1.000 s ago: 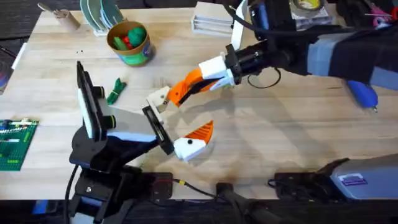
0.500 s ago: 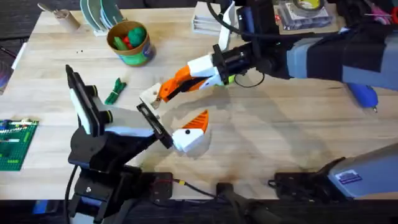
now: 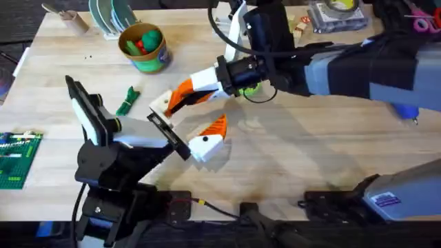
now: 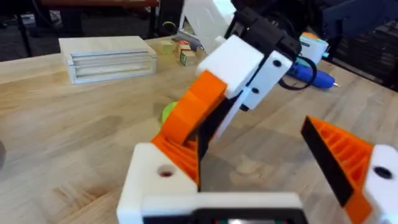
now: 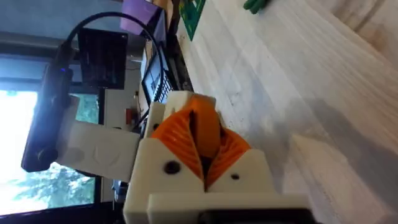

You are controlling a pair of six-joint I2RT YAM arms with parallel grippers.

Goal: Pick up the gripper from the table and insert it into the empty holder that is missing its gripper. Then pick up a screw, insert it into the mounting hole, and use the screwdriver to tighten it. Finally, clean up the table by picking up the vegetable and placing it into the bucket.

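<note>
The small loose orange plastic wedge [image 5: 202, 134] sits pinched between the orange ribbed pads of your right gripper [image 3: 172, 103], which is clamped on it. In the left wrist view its lower end meets the top of the cream-white plastic holder block [image 4: 158, 180]. That block is one finger of your left gripper [image 3: 189, 112], whose fingers are spread wide; the other finger, white with an orange ribbed tip [image 3: 215, 128], stands well apart toward the table's near edge. All this hangs above the middle of the large light wooden table [image 3: 310, 145], a little left of centre. You have bare planks to the right of the two grippers, under the right arm, out toward the thick blue cylindrical screwdriver [image 4: 308, 67] near the right edge. To the left it is tighter: the small dark-green leafy toy vegetable [image 3: 127, 100] lies just beside the left arm, and a flat green studded plate [image 3: 17, 160] sits at the left edge. The small round bucket [image 3: 149, 62], yellow rim and green side, stands near the far edge with toy foods inside.
</note>
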